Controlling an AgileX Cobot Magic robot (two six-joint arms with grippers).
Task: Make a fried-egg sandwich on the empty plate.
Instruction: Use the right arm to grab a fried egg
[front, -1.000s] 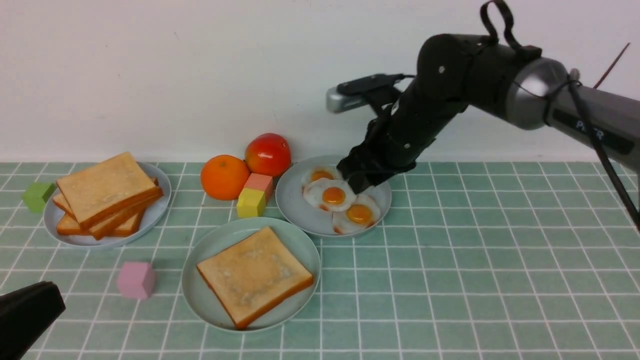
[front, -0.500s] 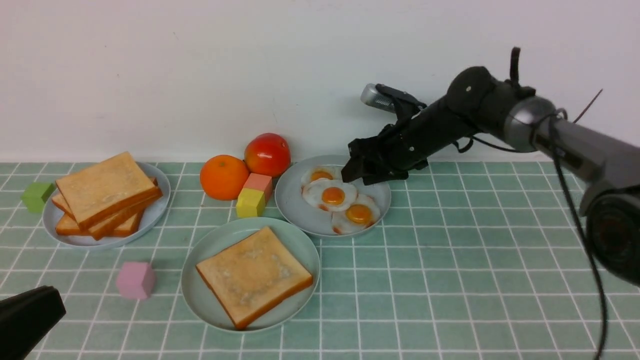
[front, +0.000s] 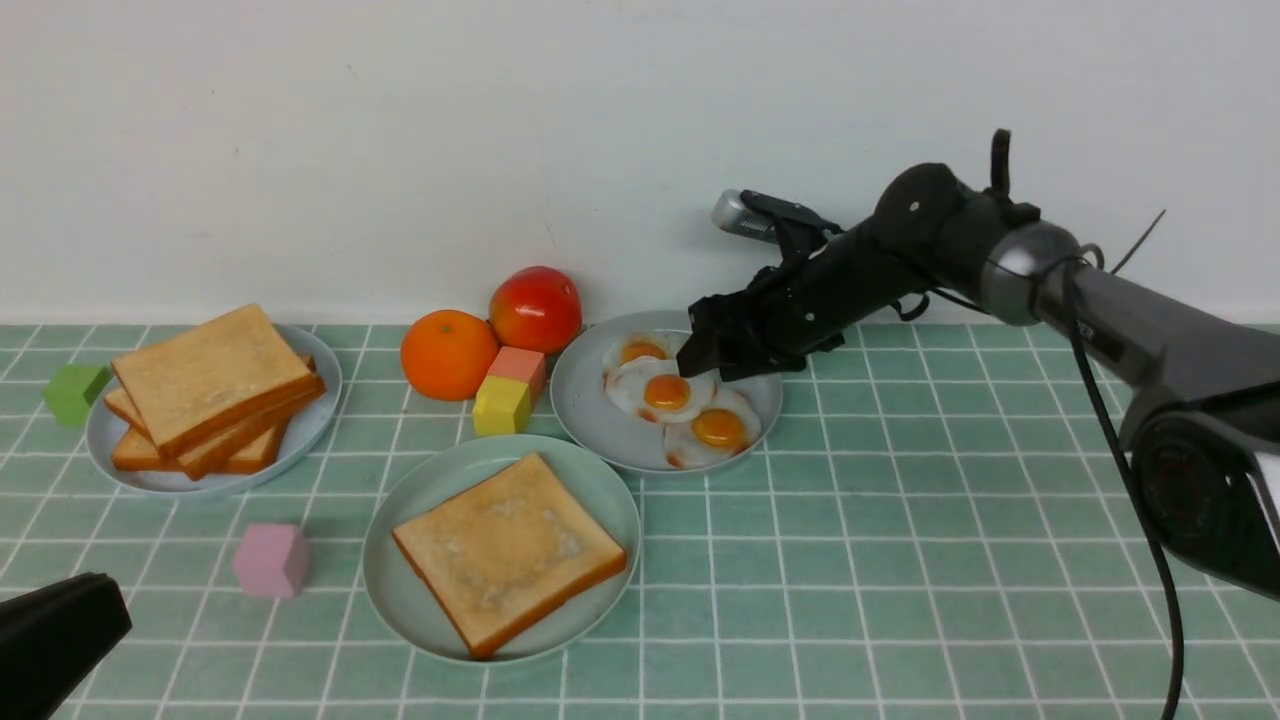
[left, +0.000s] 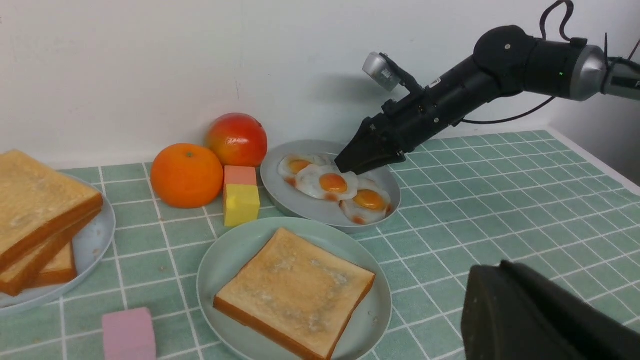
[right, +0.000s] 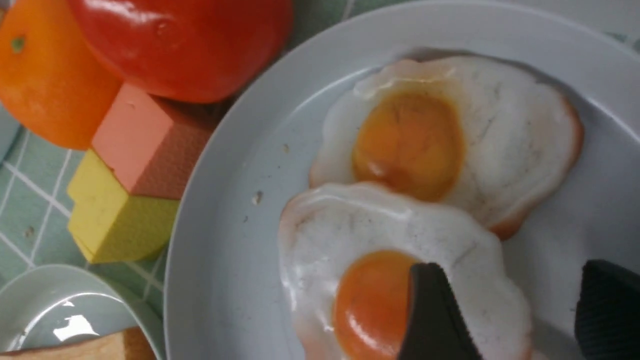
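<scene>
The pale mint-green plate (front: 415, 600) near the front holds one toast slice (front: 508, 548), bare on top; no assembled sandwich shows. Behind it a grey-blue plate (front: 590, 405) carries three fried eggs. My right gripper (front: 700, 365) reaches in low from the right and stands open over the middle egg (front: 667, 390). In the right wrist view its fingertips (right: 430, 310) straddle the white of that egg (right: 400, 235), and the gripper (right: 515, 305) holds nothing. My left gripper (front: 100, 605) rests shut and empty at the front left corner, seen as one dark mass (left: 487, 280).
A pile of toast (front: 215, 390) fills the grey-blue plate at the left. An orange (front: 450, 353), a red fruit (front: 535, 308), and pink-orange (front: 518, 366) and yellow (front: 500, 405) blocks crowd the egg plate's left side. A green cube (front: 75, 392) and a pink cube (front: 272, 560) lie loose.
The right arm has swung from a steep, high pose to a low reach from the right. Its jaws have opened wider and its tips have settled over the middle egg. The left gripper stays put.
</scene>
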